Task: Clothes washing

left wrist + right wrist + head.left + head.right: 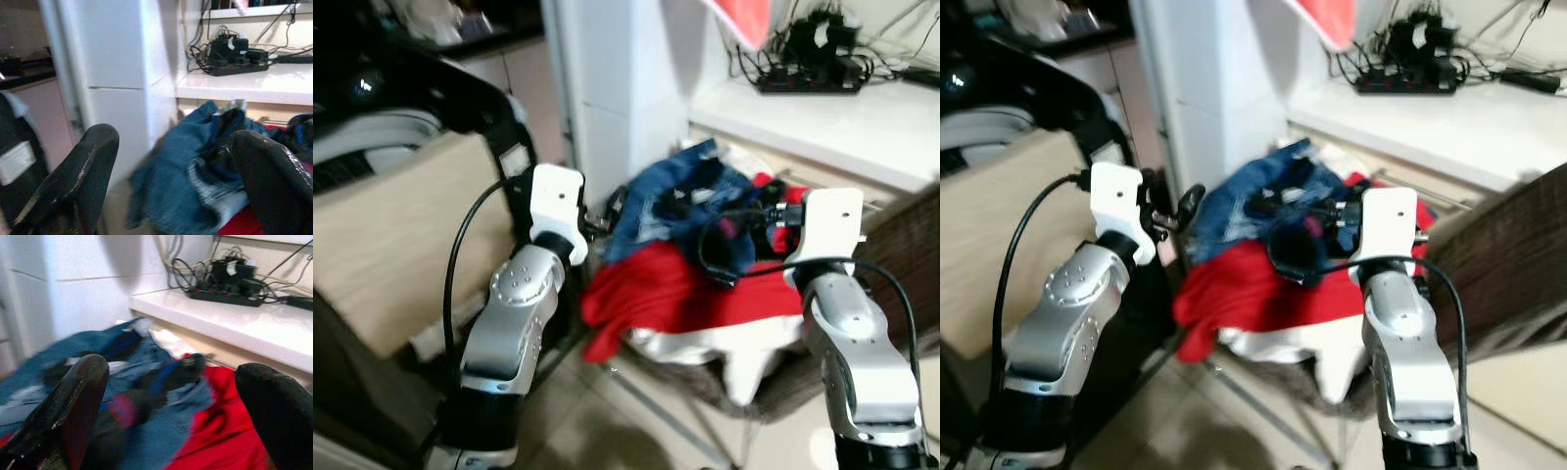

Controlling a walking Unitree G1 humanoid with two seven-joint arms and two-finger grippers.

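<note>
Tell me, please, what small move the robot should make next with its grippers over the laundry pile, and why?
Probably ease the right gripper down onto the blue jeans. Both grippers are open and hold nothing, the right one is already aimed at the pile, and the jeans lie on top of the red garment, so they look easiest to grasp first. The left gripper also faces the jeans.

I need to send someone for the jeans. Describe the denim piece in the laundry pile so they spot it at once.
Start at the white ledge carrying the black power strip; the clothes pile lies just below it, ahead of both open grippers. The blue denim garment sits on top at the back of the pile, beside the white column. Faded blue, it lies above the red cloth and white fabric.
</note>
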